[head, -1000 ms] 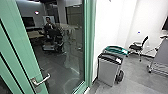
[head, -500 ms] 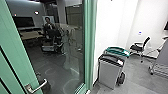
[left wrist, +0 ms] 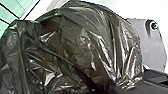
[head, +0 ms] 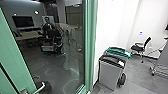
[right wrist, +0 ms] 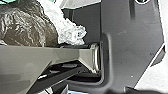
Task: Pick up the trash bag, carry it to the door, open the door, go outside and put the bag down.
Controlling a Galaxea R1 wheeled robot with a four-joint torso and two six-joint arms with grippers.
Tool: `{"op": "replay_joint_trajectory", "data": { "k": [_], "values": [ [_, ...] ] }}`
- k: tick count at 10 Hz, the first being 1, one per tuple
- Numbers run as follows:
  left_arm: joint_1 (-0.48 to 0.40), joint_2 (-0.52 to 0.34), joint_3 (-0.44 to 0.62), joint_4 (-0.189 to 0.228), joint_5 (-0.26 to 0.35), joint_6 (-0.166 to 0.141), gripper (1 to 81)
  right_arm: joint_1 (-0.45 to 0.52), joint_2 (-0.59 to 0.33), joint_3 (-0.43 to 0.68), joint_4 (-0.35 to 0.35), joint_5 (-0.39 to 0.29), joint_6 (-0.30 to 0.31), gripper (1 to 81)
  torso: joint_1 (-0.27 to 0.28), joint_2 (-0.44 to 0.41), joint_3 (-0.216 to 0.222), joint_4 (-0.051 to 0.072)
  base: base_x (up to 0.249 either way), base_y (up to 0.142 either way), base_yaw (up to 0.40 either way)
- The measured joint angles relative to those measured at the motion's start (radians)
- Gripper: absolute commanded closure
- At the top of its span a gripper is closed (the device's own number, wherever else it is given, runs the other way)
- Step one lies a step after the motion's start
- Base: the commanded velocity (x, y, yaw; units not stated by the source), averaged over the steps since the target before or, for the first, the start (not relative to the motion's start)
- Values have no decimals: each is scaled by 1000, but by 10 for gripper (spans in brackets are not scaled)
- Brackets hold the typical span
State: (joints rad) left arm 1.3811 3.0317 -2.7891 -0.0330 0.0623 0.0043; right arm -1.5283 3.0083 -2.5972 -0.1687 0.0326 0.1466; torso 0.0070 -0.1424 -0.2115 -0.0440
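A green-framed door (head: 15, 47) runs out of the head view at the left, its metal lever handle (head: 40, 88) cut off by the bottom edge. Pale reflections blur the glass (head: 56, 68), where a wall screen (head: 23, 21), a table (head: 30, 35) and a seated person (head: 48, 26) appear dimly. Right of the frame, a gray bin (head: 108, 75) with a black lid partly hides a teal-lidded bin (head: 117, 51); beyond them stands a black chair (head: 140, 48), near a gray panel (head: 162, 58) cropped at the right edge. The dark, shiny trash bag (left wrist: 82, 47) bulges close to the left wrist camera, and crumpled clear plastic (right wrist: 71, 31) lies against dark plastic in the right wrist view. How the left jaws and right jaws stand, what either holds and how the arms bend cannot be told.
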Motion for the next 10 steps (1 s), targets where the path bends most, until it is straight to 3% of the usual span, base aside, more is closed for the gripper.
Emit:
{"op": "replay_joint_trajectory", "data": {
  "k": [10],
  "values": [
    [4, 2, 0, 0, -2, 0, 811, -1, 2, -2, 0, 0, 0, 10, -1, 0, 0, 0, 0, 0, 0]
  ]
}}
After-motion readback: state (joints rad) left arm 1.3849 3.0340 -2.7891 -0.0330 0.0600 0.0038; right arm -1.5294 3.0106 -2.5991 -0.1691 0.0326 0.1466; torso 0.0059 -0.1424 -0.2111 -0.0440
